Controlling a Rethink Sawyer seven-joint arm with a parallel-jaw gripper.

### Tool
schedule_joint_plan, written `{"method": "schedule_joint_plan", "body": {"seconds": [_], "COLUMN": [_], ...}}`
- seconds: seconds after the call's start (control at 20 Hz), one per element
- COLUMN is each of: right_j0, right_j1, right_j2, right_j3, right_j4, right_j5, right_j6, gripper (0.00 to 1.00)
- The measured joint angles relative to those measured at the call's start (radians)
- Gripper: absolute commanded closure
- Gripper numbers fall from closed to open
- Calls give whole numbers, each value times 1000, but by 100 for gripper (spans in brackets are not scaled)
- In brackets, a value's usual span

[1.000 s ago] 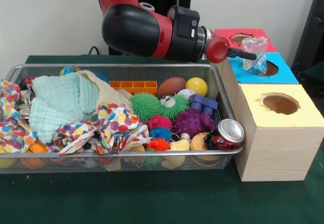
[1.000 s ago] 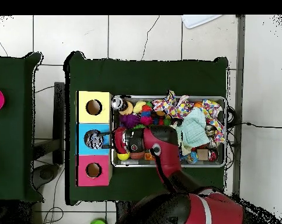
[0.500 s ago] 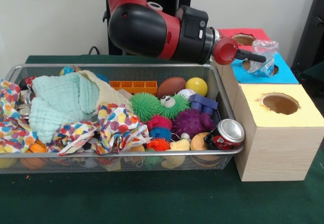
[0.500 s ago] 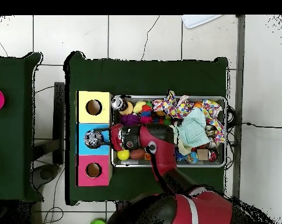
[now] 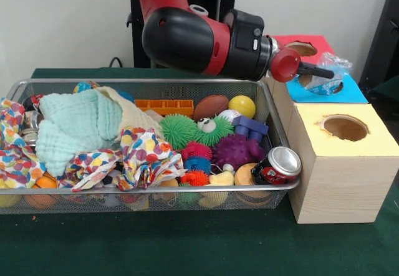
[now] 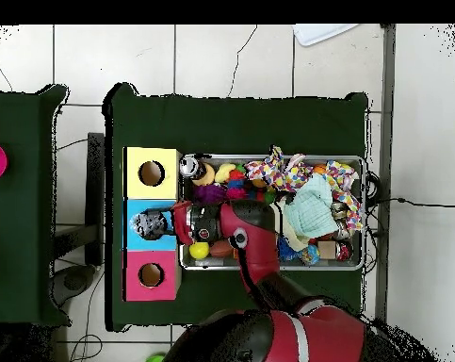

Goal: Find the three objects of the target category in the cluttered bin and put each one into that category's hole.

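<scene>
The open gripper (image 5: pixel 321 72) nudges a clear bottle (image 5: pixel 329 75) resting at the hole (image 5: pixel 321 84) in the blue panel, and since the wrinkly plastic looks about as wide as that opening, it may catch on the rim.

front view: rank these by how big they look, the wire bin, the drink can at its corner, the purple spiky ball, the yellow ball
1. bin, by far
2. drink can and purple spiky ball: alike; the can sits nearer the camera, so unranked
3. yellow ball, farther back
</scene>
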Motion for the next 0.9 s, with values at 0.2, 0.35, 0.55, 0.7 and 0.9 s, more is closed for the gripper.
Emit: {"method": "schedule_joint_plan", "body": {"seconds": [0.2,0.35,0.55,0.7,0.9], "right_j0": [0,0,-2,-2,-2], "right_j1": [14,29,44,44,47], "right_j2": [0,0,5,5,5], "right_j3": [0,-4,-13,-15,-23], "right_j4": [0,-5,-15,-18,-30], "right_j5": [0,-12,-27,-27,-26], "right_j6": [0,0,0,0,1], "gripper": [0,0,0,0,0]}}
